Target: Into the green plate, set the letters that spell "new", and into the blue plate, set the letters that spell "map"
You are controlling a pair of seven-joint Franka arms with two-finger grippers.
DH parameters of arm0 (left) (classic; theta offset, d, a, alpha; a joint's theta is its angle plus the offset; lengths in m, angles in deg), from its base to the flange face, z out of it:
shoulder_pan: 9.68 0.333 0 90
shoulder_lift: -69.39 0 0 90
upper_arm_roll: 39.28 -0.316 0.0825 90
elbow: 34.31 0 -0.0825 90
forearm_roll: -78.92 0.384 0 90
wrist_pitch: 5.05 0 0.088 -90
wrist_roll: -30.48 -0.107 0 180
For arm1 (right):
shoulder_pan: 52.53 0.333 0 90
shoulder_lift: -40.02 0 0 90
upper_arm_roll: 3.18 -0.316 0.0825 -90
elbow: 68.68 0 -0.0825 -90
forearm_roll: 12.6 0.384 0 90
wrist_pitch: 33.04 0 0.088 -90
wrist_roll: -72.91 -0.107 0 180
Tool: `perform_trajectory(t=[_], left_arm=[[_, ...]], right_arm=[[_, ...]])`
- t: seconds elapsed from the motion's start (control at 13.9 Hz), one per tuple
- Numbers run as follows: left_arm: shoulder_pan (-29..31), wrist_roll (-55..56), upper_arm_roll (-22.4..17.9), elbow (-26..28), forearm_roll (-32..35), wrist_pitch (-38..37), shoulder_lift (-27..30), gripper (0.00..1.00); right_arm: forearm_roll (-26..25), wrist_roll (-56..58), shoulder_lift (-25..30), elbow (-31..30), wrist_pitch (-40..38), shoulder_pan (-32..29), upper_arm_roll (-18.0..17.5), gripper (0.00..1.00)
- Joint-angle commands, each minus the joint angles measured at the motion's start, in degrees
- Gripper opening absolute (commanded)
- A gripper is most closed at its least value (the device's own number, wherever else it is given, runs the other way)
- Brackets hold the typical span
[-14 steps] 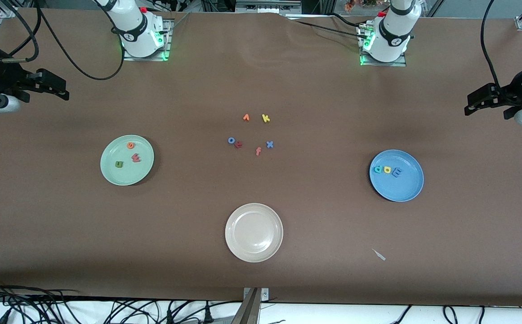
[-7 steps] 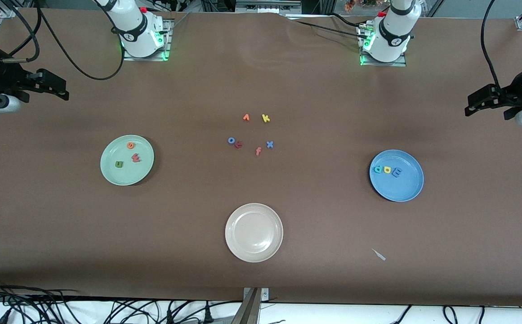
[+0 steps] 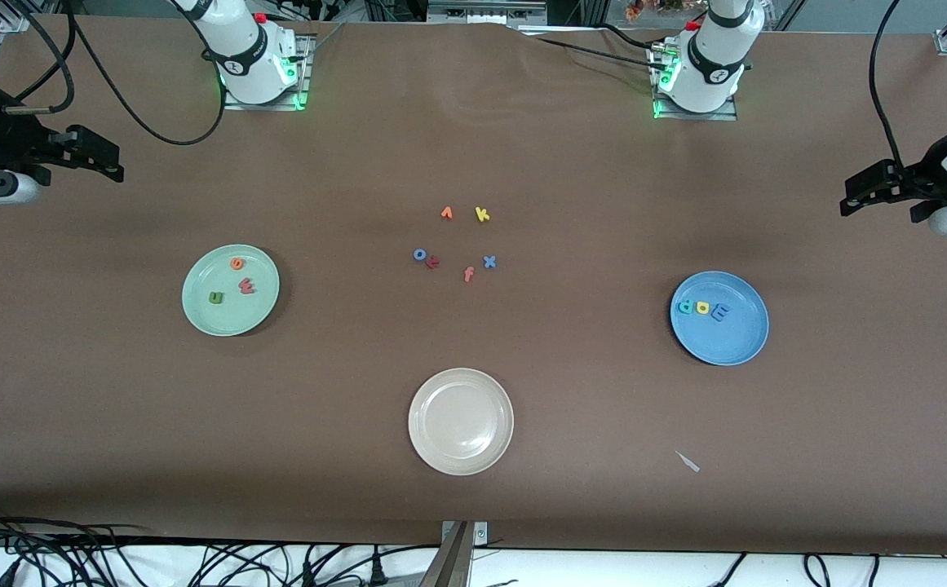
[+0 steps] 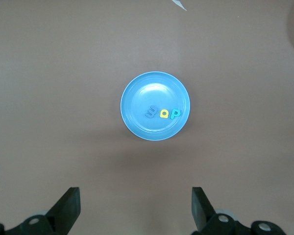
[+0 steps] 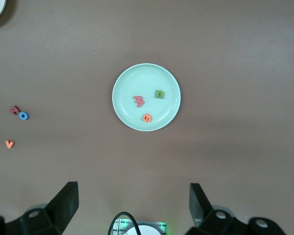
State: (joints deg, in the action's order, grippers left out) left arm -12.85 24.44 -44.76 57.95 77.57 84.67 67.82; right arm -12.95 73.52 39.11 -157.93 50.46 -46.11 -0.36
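Item 1. Cream plate (image 3: 461,421), nearest the front camera, nothing in it; a small pale scrap (image 3: 688,462) lies on the table (image 3: 473,497) toward the left arm's end.

Item 2. Blue plate (image 3: 738,342), toward the left arm's end. Holds three letters in a row, touching or nearly so: blue m (image 3: 719,311), yellow a (image 3: 702,308), teal p (image 3: 685,307).

Item 3. Green plate (image 3: 220,322), toward the right arm's end. Holds three letters, apart from one another: green n (image 3: 216,297), salmon w (image 3: 245,285), orange e (image 3: 236,263).

Item 4. Spare letters, mid-table, farther from the camera than the plates: orange f (image 3: 468,274), blue x (image 3: 489,262), blue o (image 3: 420,254) touching a red letter (image 3: 433,262), orange v (image 3: 446,214), yellow k (image 3: 482,214).

Item 5. Left claw (image 3: 865,191), raised at the table's edge, jaws wide apart, holding nothing.

Item 6. Right claw (image 3: 98,159), raised at the other edge, jaws wide apart, holding nothing.

Assessment: both words appear sorted; the task looks complete. The step in hand is retiring the arms; best done by staying high, clear of the plates, leaving the spares alone.
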Motion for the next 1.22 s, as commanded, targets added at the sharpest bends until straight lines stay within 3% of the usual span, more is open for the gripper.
perform_trajectory(t=[0.0, 1.15], left_arm=[[0.89, -1.17, 0.12, 0.2, -0.58, 0.63, 0.16, 1.0], [0.45, -0.55, 0.65, 0.47, -0.58, 0.28, 0.16, 1.0]], right_arm=[[-0.88, 0.54, 0.82, -0.67, 0.17, 0.09, -0.27, 1.0], [-0.7, 0.53, 1.7, -1.72, 3.42, 0.09, -0.71, 1.0]])
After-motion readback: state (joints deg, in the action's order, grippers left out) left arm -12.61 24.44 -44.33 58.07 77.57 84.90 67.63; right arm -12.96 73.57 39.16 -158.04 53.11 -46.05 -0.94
